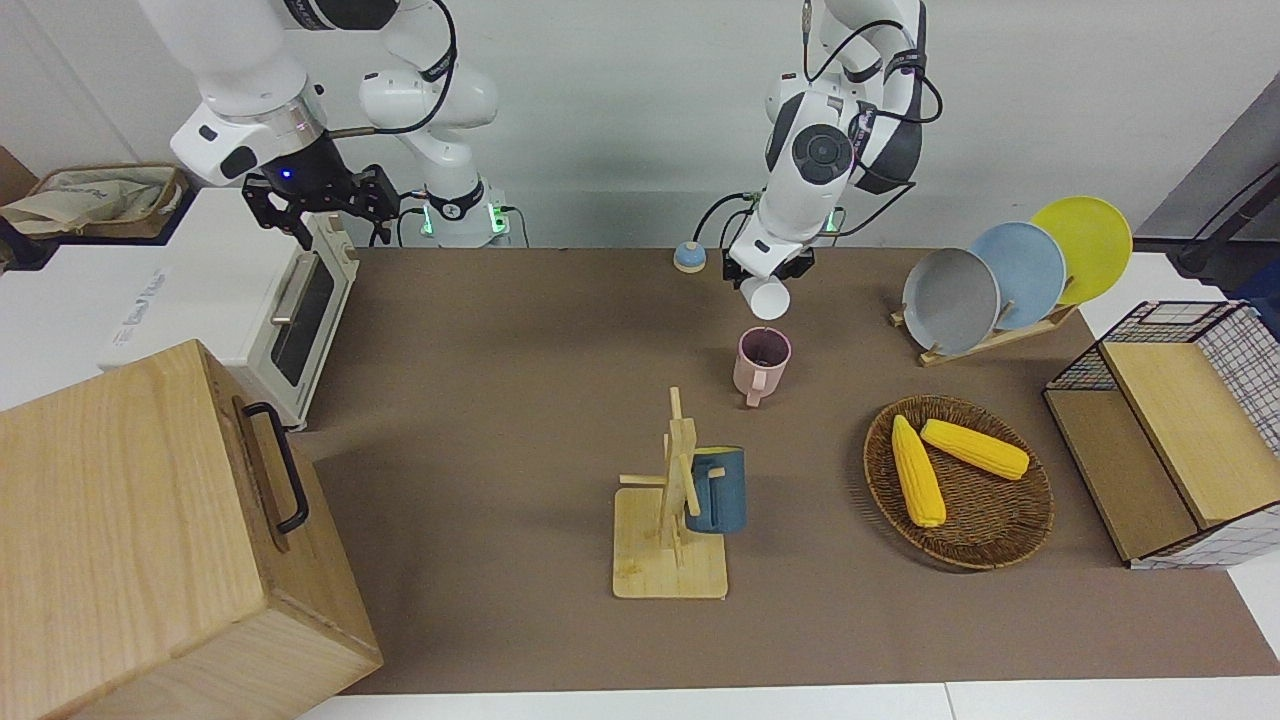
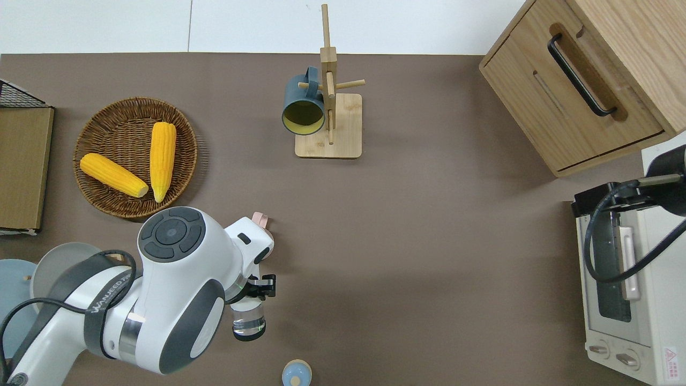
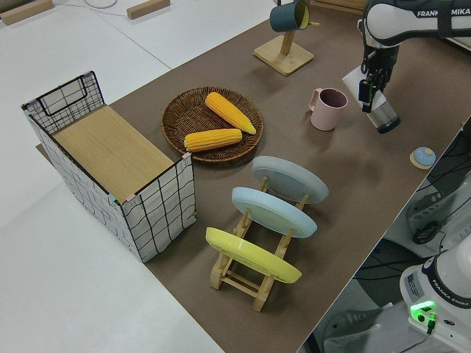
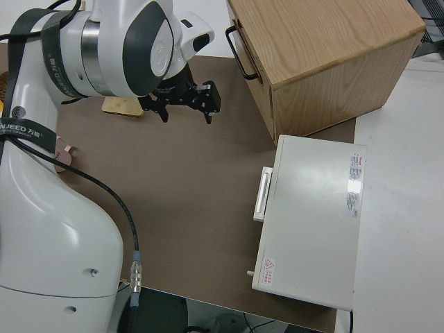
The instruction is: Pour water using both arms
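My left gripper (image 1: pixel 768 276) (image 3: pixel 371 94) is shut on a small white container with a clear section and a black end, held tilted in the air. In the overhead view the container hangs over the brown mat (image 2: pixel 407 257), between the pink mug and a small blue knob. The pink mug (image 1: pixel 760 364) (image 3: pixel 328 109) stands upright on the mat; from overhead only its handle (image 2: pixel 261 219) shows past the left arm. Water cannot be made out in the container or the mug. My right gripper (image 1: pixel 325 212) (image 4: pixel 186 112) is open and empty; that arm is parked.
The blue knob (image 1: pixel 688 257) (image 2: pixel 296 373) lies near the robots. A wooden mug tree (image 1: pixel 672 520) carries a dark blue mug (image 1: pixel 718 490). Also here: a wicker basket (image 1: pixel 985 535) with two corn cobs, a plate rack (image 1: pixel 1000 285), a wire crate (image 1: pixel 1190 420), a toaster oven (image 1: pixel 290 320), a wooden cabinet (image 1: pixel 150 540).
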Robot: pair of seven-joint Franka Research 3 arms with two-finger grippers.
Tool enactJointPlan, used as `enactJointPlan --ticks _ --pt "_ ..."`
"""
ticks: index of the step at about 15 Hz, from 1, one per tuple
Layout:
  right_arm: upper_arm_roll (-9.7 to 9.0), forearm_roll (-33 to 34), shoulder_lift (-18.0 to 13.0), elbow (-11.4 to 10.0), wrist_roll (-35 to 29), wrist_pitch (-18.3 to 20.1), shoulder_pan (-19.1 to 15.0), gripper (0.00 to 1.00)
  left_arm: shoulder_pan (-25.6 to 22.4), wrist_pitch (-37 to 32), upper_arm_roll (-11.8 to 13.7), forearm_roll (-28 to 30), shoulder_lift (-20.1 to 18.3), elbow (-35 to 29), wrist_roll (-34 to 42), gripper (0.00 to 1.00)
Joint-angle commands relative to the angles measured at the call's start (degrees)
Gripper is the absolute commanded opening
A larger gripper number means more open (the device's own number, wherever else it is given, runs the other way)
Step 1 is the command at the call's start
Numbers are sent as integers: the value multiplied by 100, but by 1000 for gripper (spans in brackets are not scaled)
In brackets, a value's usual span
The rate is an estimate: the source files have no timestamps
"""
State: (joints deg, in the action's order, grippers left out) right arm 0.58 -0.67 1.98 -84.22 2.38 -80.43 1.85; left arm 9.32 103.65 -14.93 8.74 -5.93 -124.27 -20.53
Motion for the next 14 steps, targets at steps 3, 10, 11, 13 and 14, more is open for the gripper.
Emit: enactJointPlan --ticks 3,10,11,13,14 --pt "-5 -29 -40 2 96 27 -18 992 8 742 8 198 -1058 -913 49 0" --pt "-5 -29 -40 2 96 27 -18 992 70 2596 -202 225 -1815 -2135 -65 0" --pt "-5 -29 -40 2 96 27 -18 992 61 2790 -290 225 -1833 -2206 -135 0" --pt "-5 -29 -40 2 96 27 -18 992 53 3098 -440 216 -1833 -2294 -354 0" --pt "-5 -29 -40 2 96 27 -18 992 52 3169 -458 216 -1842 -2338 -381 0"
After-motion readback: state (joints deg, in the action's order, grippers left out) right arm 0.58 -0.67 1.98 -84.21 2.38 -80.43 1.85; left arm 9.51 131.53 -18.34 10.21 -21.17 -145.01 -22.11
